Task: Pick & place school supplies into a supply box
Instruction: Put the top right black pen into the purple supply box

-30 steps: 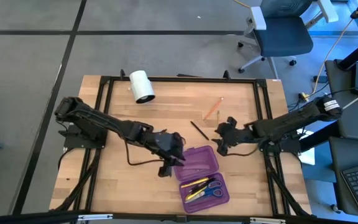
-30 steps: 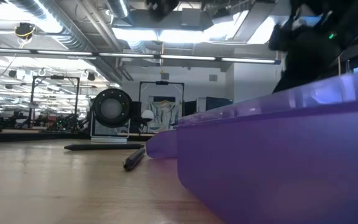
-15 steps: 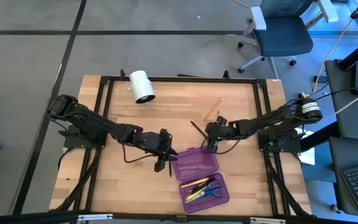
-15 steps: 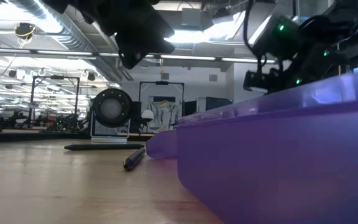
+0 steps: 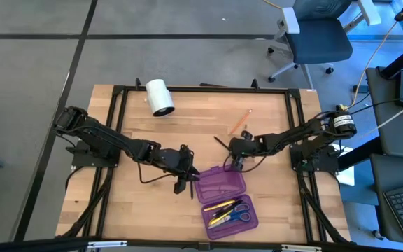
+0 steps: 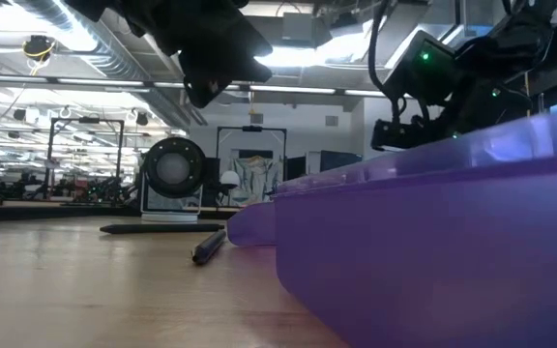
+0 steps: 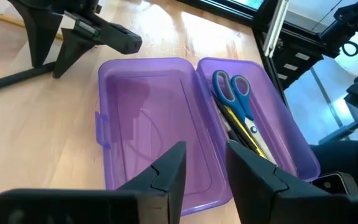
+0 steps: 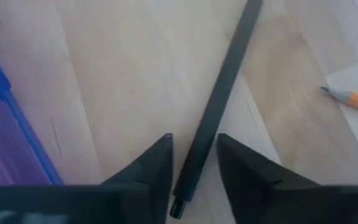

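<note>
The purple supply box (image 5: 225, 198) lies open on the table. One half (image 7: 145, 118) is empty; the other holds blue-handled scissors (image 7: 234, 93) and yellow and dark pens (image 5: 222, 210). My left gripper (image 7: 207, 171) is open and hovers by the empty half's left edge (image 5: 187, 180). My right gripper (image 5: 236, 162) is open, low over the table just beyond the box. Its fingers stand on either side of a black pen (image 8: 219, 106) near the pen's end, without a visible hold. An orange pencil (image 5: 240, 120) lies flat farther back.
A white cylinder roll (image 5: 159, 96) lies on its side near the far left corner. The table's black frame rails (image 5: 117, 105) run along the edges. Bare wood lies between the roll and the box. An office chair (image 5: 317, 35) stands beyond the far edge.
My right gripper has moved toward the table's left, up to the black pen, and now straddles it. My left gripper has drawn back a little toward the left, off the box's edge. Both have kept nearly still in the last half second.
</note>
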You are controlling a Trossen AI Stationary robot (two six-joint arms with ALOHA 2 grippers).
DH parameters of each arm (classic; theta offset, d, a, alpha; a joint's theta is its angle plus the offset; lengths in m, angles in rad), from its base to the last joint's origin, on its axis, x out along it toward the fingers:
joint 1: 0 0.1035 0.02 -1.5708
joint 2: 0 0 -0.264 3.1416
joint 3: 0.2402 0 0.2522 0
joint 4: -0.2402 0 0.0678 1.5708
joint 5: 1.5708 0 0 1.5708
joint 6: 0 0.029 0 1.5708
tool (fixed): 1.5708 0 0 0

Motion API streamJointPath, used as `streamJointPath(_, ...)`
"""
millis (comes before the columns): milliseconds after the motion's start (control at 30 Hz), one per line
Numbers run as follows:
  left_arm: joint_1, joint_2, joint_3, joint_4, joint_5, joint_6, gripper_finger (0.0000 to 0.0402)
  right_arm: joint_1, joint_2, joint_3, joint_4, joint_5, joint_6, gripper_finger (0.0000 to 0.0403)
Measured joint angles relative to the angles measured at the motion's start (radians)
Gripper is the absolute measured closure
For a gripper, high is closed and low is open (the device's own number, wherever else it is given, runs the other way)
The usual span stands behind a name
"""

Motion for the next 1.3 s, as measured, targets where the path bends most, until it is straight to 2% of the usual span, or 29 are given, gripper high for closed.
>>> streamJointPath(167, 0.0, 0.0, 0.0, 0.0, 0.0, -0.001, 0.0298, 0.0, -0.001, -0.001, -0.001, 0.002, -0.027, 0.0325)
streamJointPath(367, 0.0, 0.0, 0.0, 0.0, 0.0, -0.003, 0.0299, 0.0, -0.016, -0.002, -0.01, 0.007, -0.027, 0.0363)
streamJointPath(533, 0.0, 0.0, 0.0, -0.002, 0.0, -0.035, 0.0298, 0.017, -0.095, -0.01, -0.057, 0.01, -0.023, 0.0366)
streamJointPath(700, -0.002, 0.0, 0.0, -0.011, 0.002, -0.036, 0.0301, 0.061, -0.231, -0.008, -0.142, 0.001, 0.004, 0.0363)
streamJointPath(867, -0.002, 0.0, 0.0, -0.079, -0.009, -0.068, 0.0304, 0.187, -0.369, -0.007, -0.158, -0.155, 0.004, 0.0363)
streamJointPath(1000, -0.002, 0.0, 0.0, -0.149, -0.034, -0.117, 0.0304, 0.343, -0.418, -0.006, -0.147, -0.254, 0.045, 0.036)
streamJointPath(1067, -0.002, 0.001, 0.0, -0.167, -0.043, -0.127, 0.0305, 0.425, -0.416, -0.006, -0.135, -0.258, 0.081, 0.036)
streamJointPath(1167, -0.002, 0.001, 0.0, -0.175, -0.064, -0.134, 0.0309, 0.526, -0.384, -0.006, -0.096, -0.208, 0.122, 0.0361)
streamJointPath(1300, -0.002, 0.001, 0.0, -0.16, -0.074, -0.186, 0.0311, 0.609, -0.305, -0.006, -0.025, -0.139, 0.14, 0.0359)
